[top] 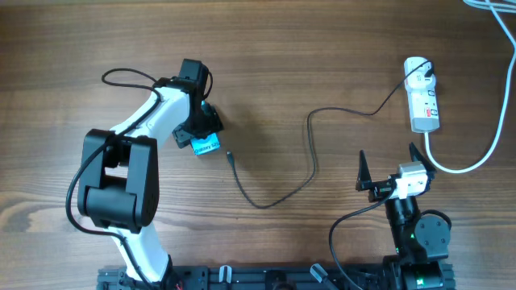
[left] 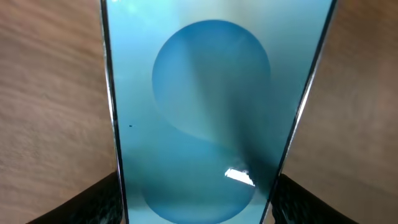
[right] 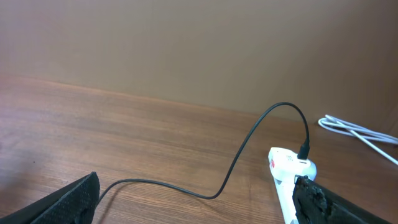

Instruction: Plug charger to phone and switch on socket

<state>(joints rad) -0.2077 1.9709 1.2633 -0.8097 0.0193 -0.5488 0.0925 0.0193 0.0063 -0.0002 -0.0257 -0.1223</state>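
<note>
Left gripper (left: 196, 205) down over the phone (left: 205, 106), one dark finger (left: 93, 202) at each long edge, jaws partway in; pressed on the pale rim or just shy of it, cannot tell. Phone flat and screen up, bright teal, left of the table's middle, only its near end peeking out from under the wrist in the overhead view. Bare wood of the table (top: 322, 40) on its far side and to its left, open room there. Just right of the phone and apart from it, the connector tip (top: 230, 156) of the charger (top: 310, 145). From there a thin black line running near and right, bending back far through the middle ground between the two arms, then heading right to its plug (top: 428, 75), seated in the far end of the socket (top: 423, 101). Socket lying lengthways near-to-far at the far right, small red marks on its face. From its near end a thick white cord (right: 339, 124), looping near and right, then away far along the right side and out of view. Right gripper (top: 388, 157) on the near side of the socket, a little left of it and apart, fingers spread wide and holding nothing. In its own wrist view, the charger's black line across the wood between the tips, socket and plug ahead to the right. Across the centre, in the path between the arms, the charger's slack loop. On the left, the left arm (top: 153, 121) slanting over the wood from its black base, its own black lead arching out to the far left. Along the near edge, a black rail (top: 242, 278).
</note>
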